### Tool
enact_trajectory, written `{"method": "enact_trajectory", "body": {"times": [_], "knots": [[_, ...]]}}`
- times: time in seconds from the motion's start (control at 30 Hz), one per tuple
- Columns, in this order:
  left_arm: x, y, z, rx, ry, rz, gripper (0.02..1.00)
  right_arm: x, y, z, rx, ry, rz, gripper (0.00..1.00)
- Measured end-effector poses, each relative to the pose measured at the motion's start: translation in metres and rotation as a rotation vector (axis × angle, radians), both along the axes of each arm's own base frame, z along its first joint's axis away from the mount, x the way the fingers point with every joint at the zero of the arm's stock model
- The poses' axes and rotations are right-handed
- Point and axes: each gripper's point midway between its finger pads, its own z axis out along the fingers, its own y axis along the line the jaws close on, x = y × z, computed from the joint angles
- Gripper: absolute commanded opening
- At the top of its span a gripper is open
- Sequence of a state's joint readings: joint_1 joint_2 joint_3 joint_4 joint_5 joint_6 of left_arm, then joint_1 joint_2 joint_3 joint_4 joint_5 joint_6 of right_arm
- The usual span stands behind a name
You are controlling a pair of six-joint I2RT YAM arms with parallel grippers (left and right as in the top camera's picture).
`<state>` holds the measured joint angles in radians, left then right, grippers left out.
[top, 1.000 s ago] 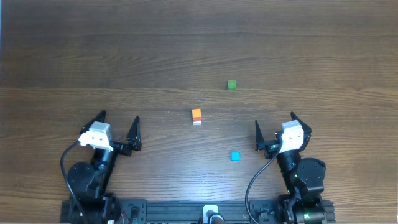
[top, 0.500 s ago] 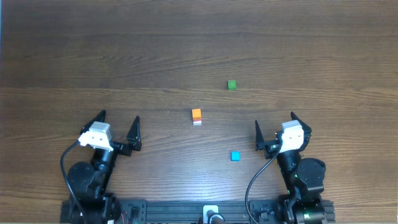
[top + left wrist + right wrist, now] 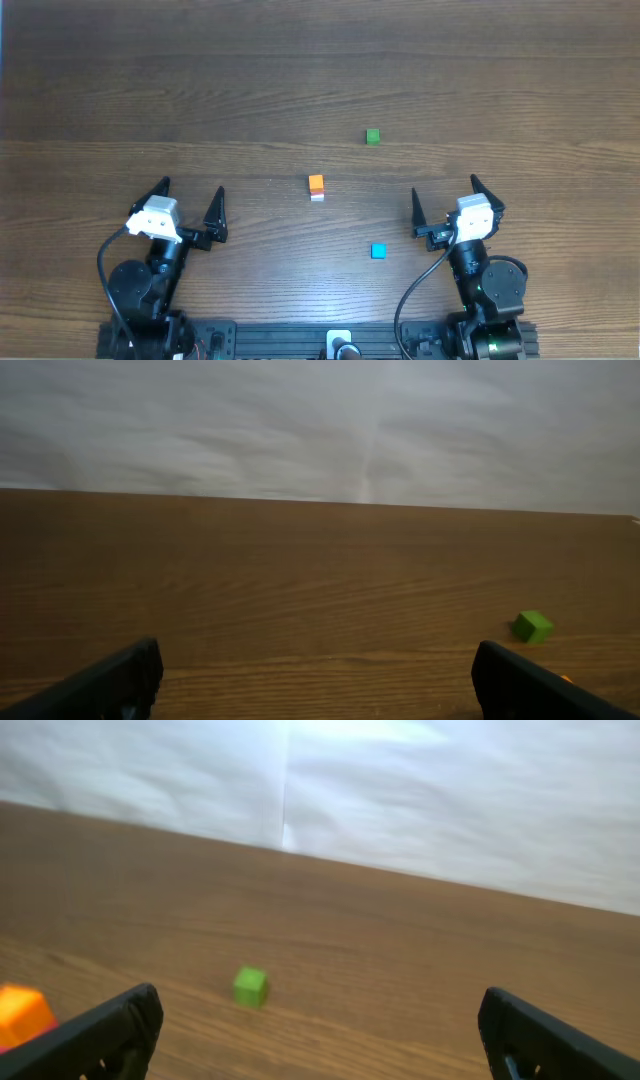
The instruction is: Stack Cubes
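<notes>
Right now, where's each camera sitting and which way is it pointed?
Top view: fixed overhead, looking down on the table; both arms rise from the bottom edge, jaws open; green cube, orange cube, blue cube in sight.
Left wrist view: on the left arm, low, facing across the table toward a pale backdrop; own jaw tips at bottom corners.
Right wrist view: likewise on the right arm; own jaw tips at bottom corners.
Shared: both wrist views catch the green cube.
</notes>
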<state>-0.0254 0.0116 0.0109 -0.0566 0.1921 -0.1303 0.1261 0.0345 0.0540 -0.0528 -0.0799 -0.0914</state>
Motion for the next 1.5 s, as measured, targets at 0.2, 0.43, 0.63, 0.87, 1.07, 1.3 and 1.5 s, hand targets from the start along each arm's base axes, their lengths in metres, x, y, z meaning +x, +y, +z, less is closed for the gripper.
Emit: {"method": "enact_trajectory", "body": {"times": [0.2, 0.43, 0.63, 0.87, 1.07, 1.3, 1.5], "knots": [[0.000, 0.000, 0.000, 0.000, 0.000, 0.000, 1.000, 0.006, 0.012, -0.002, 0.036, 0.078, 0.062, 0.989], [0.000, 0.000, 0.000, 0.000, 0.000, -0.001, 0.998, 0.042, 0.034, 0.034, 0.093, 0.329, 0.146, 0.989], [0.000, 0.000, 0.000, 0.000, -0.001, 0.000, 1.000, 0.074, 0.041, 0.021, 0.147, 0.662, 0.117, 0.991], [0.000, 0.000, 0.000, 0.003, -0.001, 0.000, 1.000, 0.108, 0.075, 0.004, 0.111, 0.916, 0.118, 0.991], [0.000, 0.000, 0.000, 0.003, -0.002, -0.001, 0.998, 0.130, 0.101, -0.015, 0.038, 1.058, 0.038, 0.991], [0.000, 0.000, 0.000, 0.003, -0.002, 0.000, 1.000, 0.154, 0.106, -0.071, -0.024, 1.226, -0.118, 0.991], [0.000, 0.000, 0.000, 0.003, -0.002, -0.001, 0.998, 0.159, 0.105, -0.128, -0.045, 1.334, -0.184, 0.991]]}}
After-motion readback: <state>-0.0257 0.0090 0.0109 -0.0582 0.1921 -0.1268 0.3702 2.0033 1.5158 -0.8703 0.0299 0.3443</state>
